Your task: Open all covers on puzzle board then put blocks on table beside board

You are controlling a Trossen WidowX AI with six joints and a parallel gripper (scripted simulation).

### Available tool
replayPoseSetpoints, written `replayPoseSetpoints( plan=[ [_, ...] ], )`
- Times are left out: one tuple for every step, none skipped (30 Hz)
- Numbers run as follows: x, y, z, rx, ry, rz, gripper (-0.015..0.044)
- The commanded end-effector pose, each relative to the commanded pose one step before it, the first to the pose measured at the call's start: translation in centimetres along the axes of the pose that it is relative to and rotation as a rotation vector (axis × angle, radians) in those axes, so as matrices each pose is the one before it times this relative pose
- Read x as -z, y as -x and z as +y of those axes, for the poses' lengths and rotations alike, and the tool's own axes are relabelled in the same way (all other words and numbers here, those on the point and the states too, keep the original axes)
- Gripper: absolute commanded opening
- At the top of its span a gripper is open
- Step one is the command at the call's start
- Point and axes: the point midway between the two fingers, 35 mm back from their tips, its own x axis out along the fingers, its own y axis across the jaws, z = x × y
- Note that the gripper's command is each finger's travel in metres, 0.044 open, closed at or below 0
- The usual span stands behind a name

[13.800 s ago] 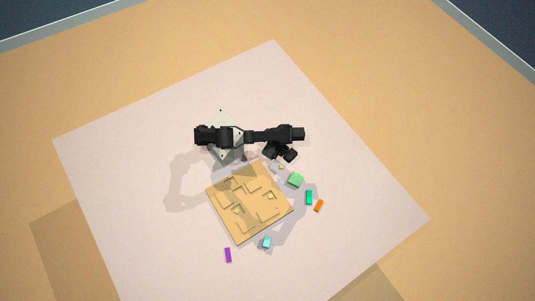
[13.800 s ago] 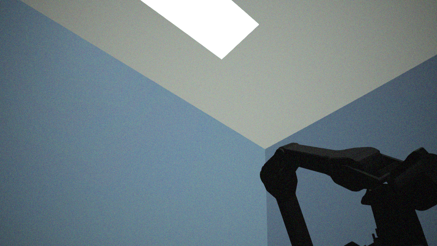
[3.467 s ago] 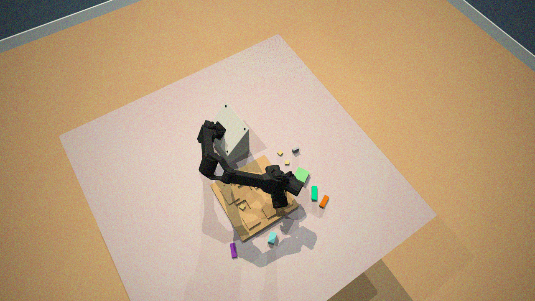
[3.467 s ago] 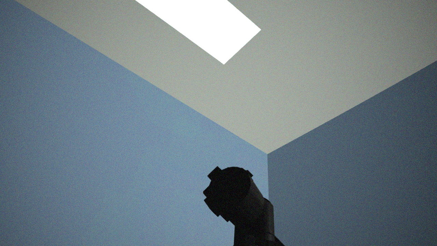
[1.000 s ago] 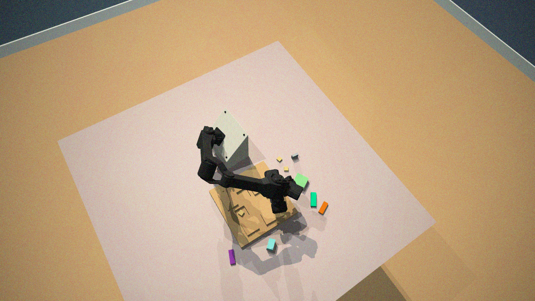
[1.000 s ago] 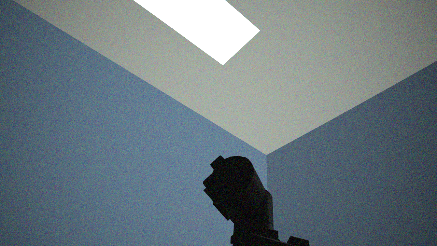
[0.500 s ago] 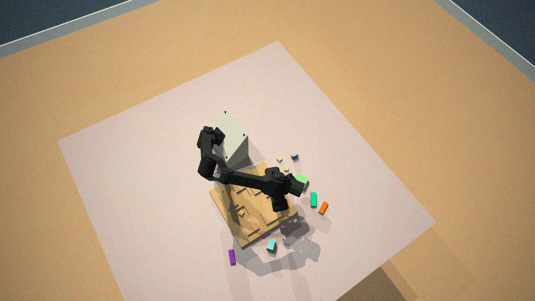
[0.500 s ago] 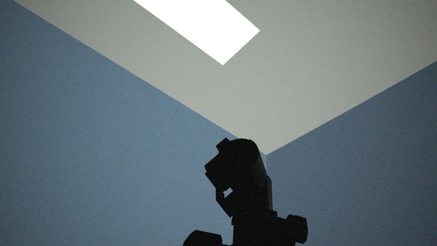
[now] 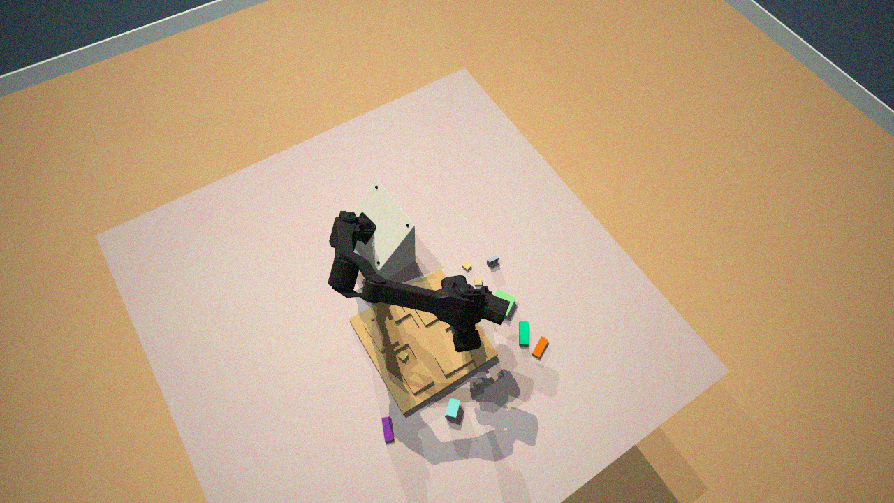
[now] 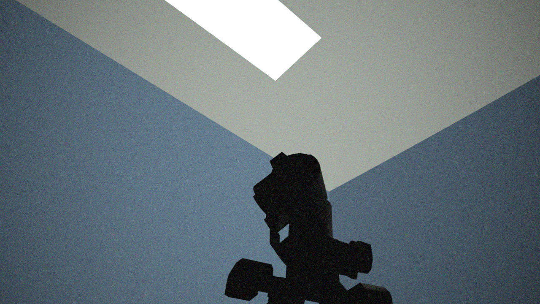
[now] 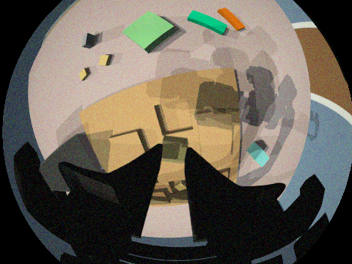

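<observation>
Gripper [image 11: 173,152] clamps a small olive block [image 11: 174,148] above the board [image 11: 117,117]; green [image 11: 148,29], teal [image 11: 207,20] and orange [image 11: 231,19] blocks lie beyond.

arm stretched out low, wrist bent down

the gripper [image 11: 173,152] points downward, its two dark fingers nearly together and clamped on a small olive block [image 11: 174,148] held between the tips.

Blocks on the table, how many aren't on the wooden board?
8: light green square, green and orange right of the board; two tan and grey above; cyan and purple below. The arm may hide more.
</observation>
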Motion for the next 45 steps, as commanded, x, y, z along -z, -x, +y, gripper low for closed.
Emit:
replayPoseSetpoints(
  plan=[
    [1.411,0.243,-0.76,-0.00652,0.0024,-0.00529,0.008],
    [0.358,0.024,-0.188,-0.00085,0.0003,-0.00134,0.008],
    [0.36,0.024,-0.184,-0.00081,0.0003,-0.00132,0.008],
    [0.362,0.023,-0.18,-0.00077,0.0002,-0.00129,0.008],
    [0.363,0.022,-0.176,-0.00073,0.0002,-0.00126,0.008],
    [0.365,0.022,-0.171,-0.0007,0.0002,-0.00123,0.008],
    [0.367,0.021,-0.167,-0.00066,0.0002,-0.0012,0.008],
    [0.369,0.021,-0.163,-0.00063,0.0002,-0.00116,0.008],
    [0.37,0.02,-0.158,-0.00059,0.0002,-0.00113,0.008],
    [0.372,0.019,-0.154,-0.00056,0.0002,-0.0011,0.008],
    [0.373,0.019,-0.149,-0.00053,0.0002,-0.00107,0.008],
    [0.375,0.018,-0.145,-0.00049,0.0002,-0.00104,0.008],
    [0.376,0.018,-0.14,-0.00046,0.0001,-0.001,0.008],
    [0.377,0.017,-0.136,-0.00043,0.0001,-0.00097,0.008],
    [0.378,0.017,-0.131,-0.0004,0.0001,-0.00093,0.008],
    [0.38,0.016,-0.127,-0.00037,0.0001,-0.0009,0.008],
    [0.381,0.016,-0.122,-0.00033,0.0001,-0.00086,0.008],
    [0.382,0.015,-0.118,-0.0003,0.0001,-0.00083,0.008],
    [0.383,0.015,-0.113,-0.00028,0.0001,-0.00079,0.008],
    [0.384,0.014,-0.109,-0.00025,0.0001,-0.00076,0.008],
    [0.384,0.014,-0.104,-0.00022,0.0001,-0.00072,0.008],
    [0.385,0.013,-0.099,-0.00019,0.0001,-0.00068,0.008],
    [0.386,0.013,-0.095,-0.00016,0.0001,-0.00064,0.008],
    [0.387,0.012,-0.09,-0.00014,0.0001,-0.00061,0.008],
    [0.393,0.012,-0.087,-0.00011,0.0001,-0.00058,0.008],
    [0.394,0.012,-0.082,-0.00008,0.0,-0.00054,0.008],
    [0.394,0.011,-0.077,-0.00006,0.0,-0.0005,0.008],
    [0.395,0.011,-0.073,-0.00003,0.0,-0.00046,0.008],
    [0.395,0.011,-0.068,-0.00001,0.0,-0.00041,0.008],
    [0.395,0.01,-0.063,0.00002,0.0,-0.00037,0.008],
    [0.395,0.01,-0.058,0.00004,0.0,-0.00033,0.008],
    [0.395,0.01,-0.053,0.00006,0.0,-0.00029,0.008],
    [0.395,0.009,-0.049,0.00009,0.0,-0.00025,0.008],
    [0.395,0.009,-0.044,0.00011,0.0,-0.0002,0.008],
    [0.395,0.009,-0.039,0.00013,0.0,-0.00016,0.008],
    [0.395,0.008,-0.034,0.00015,0.0,-0.00012,0.008],
    [0.395,0.008,-0.03,0.00017,0.0,-0.00007,0.008],
    [0.394,0.008,-0.025,0.00019,0.0,-0.00003,0.008],
    [0.394,0.008,-0.02,0.00021,0.0,0.00001,0.008],
    [0.394,0.007,-0.015,0.00023,0.0,0.00006,0.008],
    [0.393,0.007,-0.011,0.00024,0.0,0.0001,0.008],
    [0.392,0.007,-0.006,0.00026,0.0,0.00015,0.008],
    [0.392,0.007,-0.001,0.00028,0.0,0.00019,0.008],
    [0.391,0.007,0.003,0.00029,0.0,0.00024,0.008],
    [0.399,0.007,0.008,0.00031,0.0,0.00029,0.008]
  ],
)
